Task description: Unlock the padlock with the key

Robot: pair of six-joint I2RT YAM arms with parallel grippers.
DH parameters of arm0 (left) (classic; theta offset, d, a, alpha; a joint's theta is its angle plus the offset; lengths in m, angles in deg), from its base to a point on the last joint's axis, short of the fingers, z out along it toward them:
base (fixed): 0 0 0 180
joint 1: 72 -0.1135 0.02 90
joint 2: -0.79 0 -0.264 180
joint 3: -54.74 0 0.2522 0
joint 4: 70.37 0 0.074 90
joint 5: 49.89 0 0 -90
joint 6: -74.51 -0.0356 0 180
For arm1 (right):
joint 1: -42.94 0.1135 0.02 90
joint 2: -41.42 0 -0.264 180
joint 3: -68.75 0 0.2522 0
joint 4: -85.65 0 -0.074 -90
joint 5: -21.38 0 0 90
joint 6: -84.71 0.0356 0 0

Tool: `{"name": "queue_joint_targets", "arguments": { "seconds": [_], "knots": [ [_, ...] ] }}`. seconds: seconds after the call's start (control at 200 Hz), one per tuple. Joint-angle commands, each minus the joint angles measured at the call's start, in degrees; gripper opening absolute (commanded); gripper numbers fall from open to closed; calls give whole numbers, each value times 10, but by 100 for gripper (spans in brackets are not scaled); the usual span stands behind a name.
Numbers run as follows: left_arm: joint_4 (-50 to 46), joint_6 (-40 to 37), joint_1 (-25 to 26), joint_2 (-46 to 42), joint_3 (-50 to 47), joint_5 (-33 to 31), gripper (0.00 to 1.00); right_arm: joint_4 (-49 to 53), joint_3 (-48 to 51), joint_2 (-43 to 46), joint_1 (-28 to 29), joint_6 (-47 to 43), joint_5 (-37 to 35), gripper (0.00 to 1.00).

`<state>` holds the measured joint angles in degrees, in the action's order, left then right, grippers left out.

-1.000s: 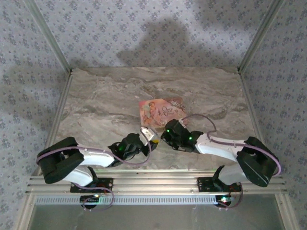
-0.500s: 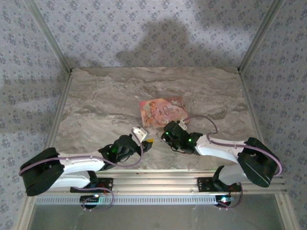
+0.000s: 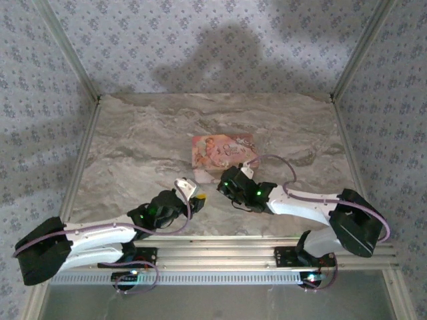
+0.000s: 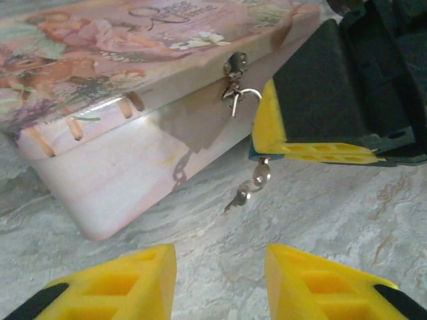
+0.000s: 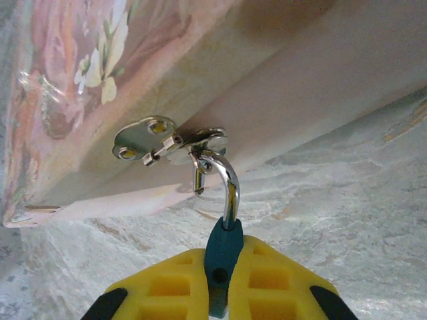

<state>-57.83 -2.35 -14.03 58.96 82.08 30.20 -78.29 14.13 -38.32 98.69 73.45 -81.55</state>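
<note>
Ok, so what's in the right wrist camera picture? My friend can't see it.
The yellow right claw is shut on a tiny blue-green padlock. The padlock's silver loop hooks through the metal clasp on the side of a pink flowery box. The box sits on a grey marble table.

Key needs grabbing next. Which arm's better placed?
Left. The left pincer is open and empty, facing the key dangling under the right pincer, which is shut on the padlock hooked in the pink box's clasp.
</note>
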Motion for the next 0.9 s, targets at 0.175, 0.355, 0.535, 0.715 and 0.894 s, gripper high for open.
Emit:
{"name": "queue_joint_targets", "arguments": {
  "seconds": [0.175, 0.355, 0.535, 0.715, 0.894],
  "knots": [
    [-39, 40, -30, -1, 7, 24, 39, -86, 59, -18, -7, 28, 40, 0],
    [-44, 44, -35, 2, 12, 30, 40, -110, 59, -19, -15, 41, 21, 0],
    [-49, 44, -38, 0, 15, 35, 40, -97, 41, -19, -17, 79, -29, 0],
    [-52, 44, -41, -11, 11, 35, 40, -91, 40, -17, -15, 118, -68, 0],
    [-60, 42, -44, -23, 7, 36, 40, -96, 47, -17, -4, 151, -113, 0]
  ]
}}
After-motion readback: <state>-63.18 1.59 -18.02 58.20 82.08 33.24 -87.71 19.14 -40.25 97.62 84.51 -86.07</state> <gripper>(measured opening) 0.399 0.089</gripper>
